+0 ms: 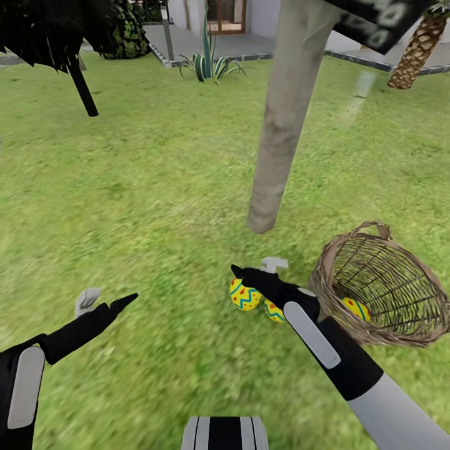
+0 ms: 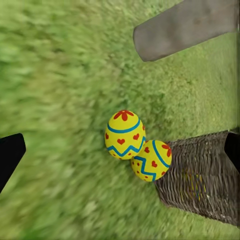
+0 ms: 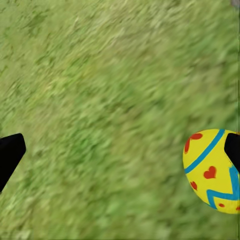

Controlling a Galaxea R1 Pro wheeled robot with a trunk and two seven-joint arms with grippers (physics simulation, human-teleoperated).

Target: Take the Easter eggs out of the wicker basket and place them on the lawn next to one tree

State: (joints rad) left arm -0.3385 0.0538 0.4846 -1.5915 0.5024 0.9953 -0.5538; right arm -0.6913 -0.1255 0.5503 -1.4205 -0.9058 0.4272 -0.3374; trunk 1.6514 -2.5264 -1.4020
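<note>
Two yellow Easter eggs (image 1: 245, 295) (image 1: 274, 310) lie touching on the lawn (image 1: 144, 206) a short way in front of the pale tree trunk (image 1: 275, 137). A third egg (image 1: 356, 308) sits inside the wicker basket (image 1: 400, 325), which stands upright just right of them. My right gripper (image 1: 256, 269) hovers open just above the two eggs, holding nothing; one egg (image 3: 212, 170) shows beside its fingertip (image 3: 234, 150). My left gripper (image 1: 106, 301) is open over bare grass to the left. Its wrist view shows both eggs (image 2: 125, 134) (image 2: 152, 160), the basket (image 2: 200, 180) and the trunk (image 2: 185, 27).
A dark tree with a thin black trunk (image 1: 82, 90) stands at the back left. A spiky plant (image 1: 206, 62) and paving (image 1: 206, 40) lie by the house behind. A palm trunk (image 1: 417, 50) is at the back right. Open grass stretches left of the tree.
</note>
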